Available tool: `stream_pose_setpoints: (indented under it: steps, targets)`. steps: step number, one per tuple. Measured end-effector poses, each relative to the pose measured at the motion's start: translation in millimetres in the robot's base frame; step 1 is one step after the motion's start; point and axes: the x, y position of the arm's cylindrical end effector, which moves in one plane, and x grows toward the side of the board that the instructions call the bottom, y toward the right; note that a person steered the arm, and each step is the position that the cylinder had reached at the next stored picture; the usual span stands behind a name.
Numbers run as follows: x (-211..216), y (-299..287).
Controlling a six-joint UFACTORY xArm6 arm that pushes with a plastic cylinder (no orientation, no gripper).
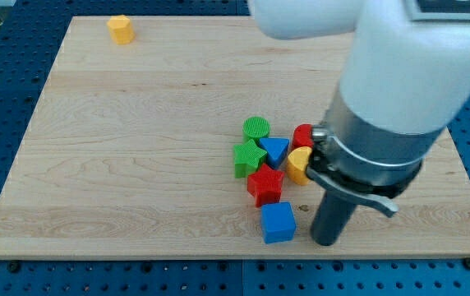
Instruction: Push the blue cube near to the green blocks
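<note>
The blue cube (pixel 278 222) lies near the board's bottom edge, just below a red star block (pixel 265 183). The green blocks are a green cylinder (pixel 256 129) and a green block of unclear shape (pixel 248 159), at the left of a tight cluster above the cube. My tip (pixel 326 241) touches the board just to the right of the blue cube, with a small gap between them. The arm's white and grey body hides the board above and to the right of the tip.
The cluster also holds a blue triangle block (pixel 275 150), a red cylinder (pixel 303 136) and a yellow block (pixel 299 164), partly hidden by the arm. A yellow block (pixel 121 29) sits alone at the wooden board's (pixel 136 164) top left.
</note>
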Motion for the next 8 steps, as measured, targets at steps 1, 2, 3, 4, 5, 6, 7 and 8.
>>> stream_pose_setpoints:
  steps: [1,2,3,4,5,6,7,8]
  targets:
    - [0,-26]
    - [-1,-45]
    - [-3,-71]
    - [-16,-97]
    - [-25,-123]
    - [-28,-165]
    - [-46,-184]
    - [-62,-168]
